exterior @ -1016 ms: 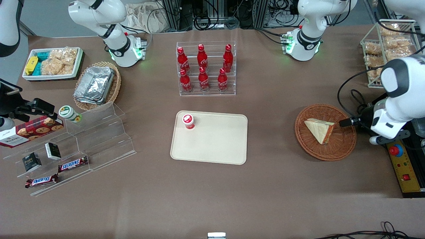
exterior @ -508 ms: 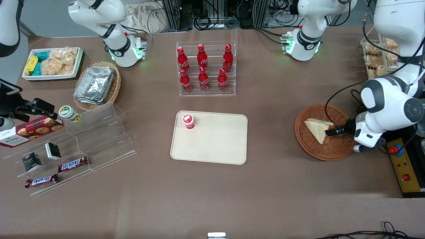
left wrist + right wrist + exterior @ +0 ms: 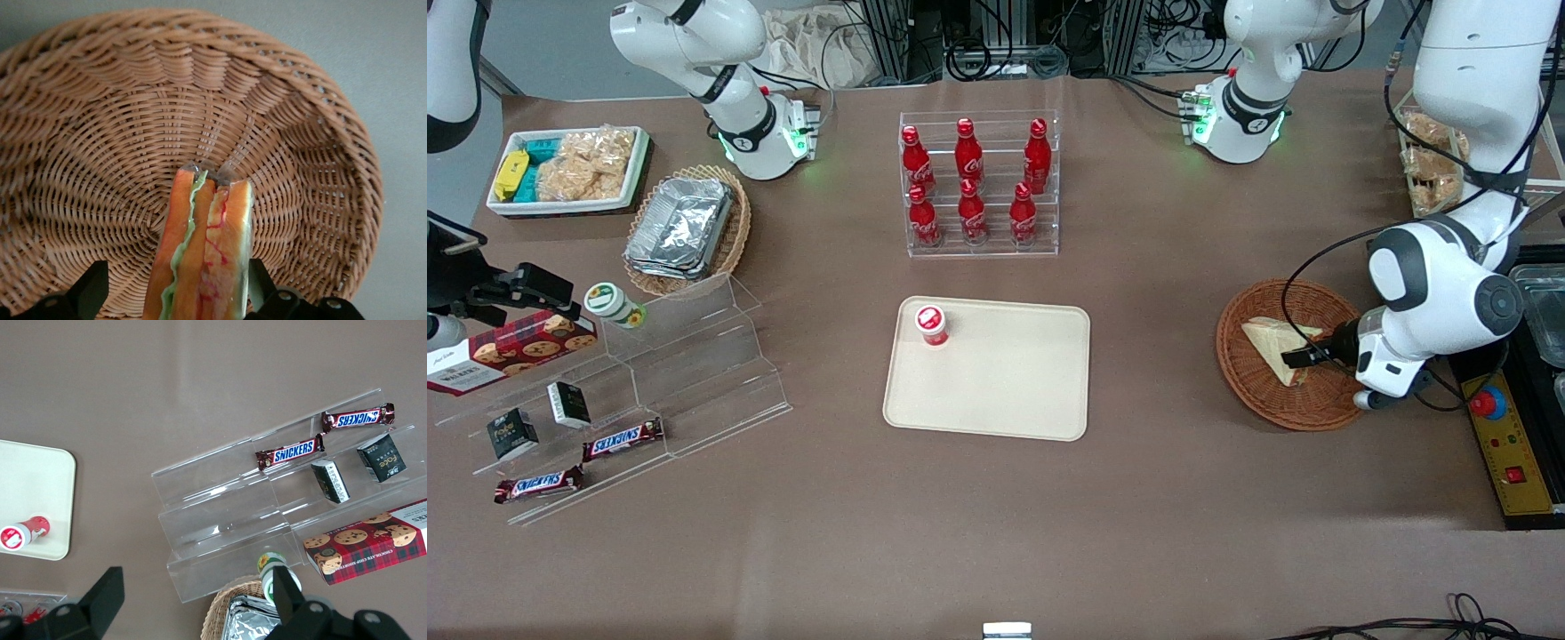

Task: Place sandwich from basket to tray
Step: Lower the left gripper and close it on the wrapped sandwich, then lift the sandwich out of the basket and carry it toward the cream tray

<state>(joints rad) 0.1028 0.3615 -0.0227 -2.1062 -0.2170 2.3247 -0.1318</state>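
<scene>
The sandwich (image 3: 1270,341), a pale bread wedge, lies in the round reddish-brown basket (image 3: 1234,366) toward the working arm's end of the table. In the left wrist view the sandwich (image 3: 203,253) shows its orange and green filling edge against the basket's weave (image 3: 100,167). My gripper (image 3: 1296,358) is down in the basket, open, with one finger on each side of the sandwich's filling edge. In the wrist view the gripper (image 3: 177,293) has one fingertip (image 3: 260,283) close against the wrapper and the other standing apart. The cream tray (image 3: 1014,391) lies mid-table.
A small red-capped bottle (image 3: 931,324) stands in one corner of the tray. A clear rack of red bottles (image 3: 978,187) is farther from the camera than the tray. A yellow control box (image 3: 1507,444) lies beside the basket. Wire racks of snacks (image 3: 1432,169) stand near the working arm.
The working arm has swung in over the basket and lowered. Its gripper went from the basket's rim to straddling the sandwich. The sandwich has not moved.
</scene>
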